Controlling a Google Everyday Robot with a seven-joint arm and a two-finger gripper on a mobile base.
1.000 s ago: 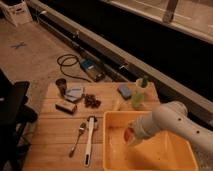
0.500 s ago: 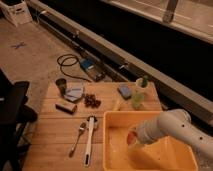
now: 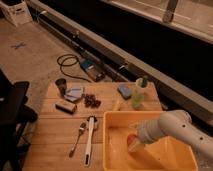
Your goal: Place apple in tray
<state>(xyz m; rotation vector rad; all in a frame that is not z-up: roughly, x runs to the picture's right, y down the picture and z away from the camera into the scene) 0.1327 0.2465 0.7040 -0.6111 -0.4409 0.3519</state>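
Inside yellow plastic tray [image 3: 116, 131], gripper [image 3: 133, 144] low, fingers clamped on rounded orange-red apple [image 3: 131, 139], slatted wood table [image 3: 55, 136].

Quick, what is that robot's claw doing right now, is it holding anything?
Gripper: down inside the yellow tray, right at the apple; whether it grips it cannot be told.

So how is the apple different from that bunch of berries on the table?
The apple is one orange-red lump; the berries are a dark reddish-brown cluster of small pieces. The apple is inside the yellow tray, at the tool on the white arm; the berries lie free on the wooden table, left of the tray. Both are small beside the tray.
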